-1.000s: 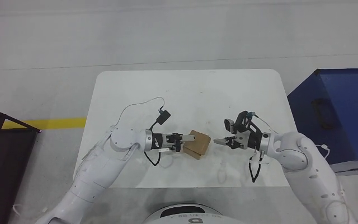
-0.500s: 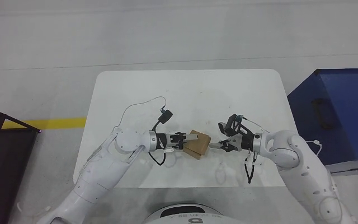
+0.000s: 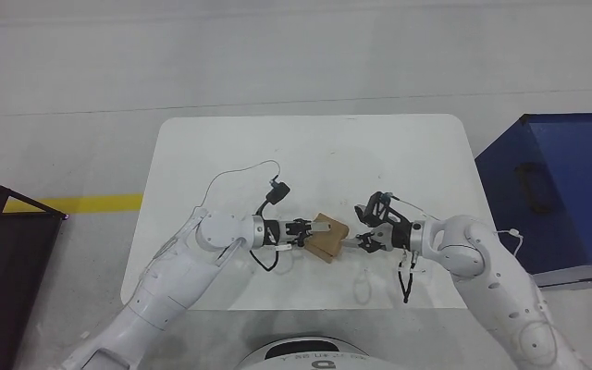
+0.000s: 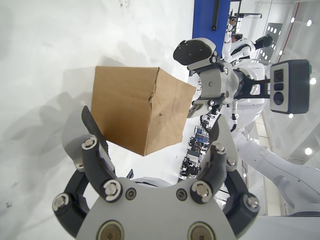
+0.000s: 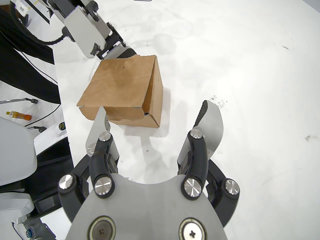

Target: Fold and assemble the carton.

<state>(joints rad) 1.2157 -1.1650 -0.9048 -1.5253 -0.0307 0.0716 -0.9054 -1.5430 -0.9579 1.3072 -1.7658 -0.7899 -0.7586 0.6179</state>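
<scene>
A small brown carton (image 3: 326, 237) rests on the white table (image 3: 305, 148), near its front middle. One end flap hangs loose on the side facing my right gripper (image 5: 120, 86). My left gripper (image 3: 301, 231) is open at the carton's left side, and the carton's near corner (image 4: 140, 111) sits between its fingers (image 4: 153, 119). My right gripper (image 3: 357, 243) is open just right of the carton, with one fingertip (image 5: 101, 113) at the loose flap. In each wrist view the other arm's gripper stands beyond the carton (image 4: 195, 81) (image 5: 115, 49).
A blue bin (image 3: 546, 194) stands off the table's right edge. A dark frame (image 3: 23, 240) stands on the floor to the left. A thin cable (image 3: 231, 176) loops over the table behind my left arm. The table's far half is bare.
My right gripper has moved left, up to the carton's loose end. My left arm has pushed slightly right, and the carton has stayed where it was.
</scene>
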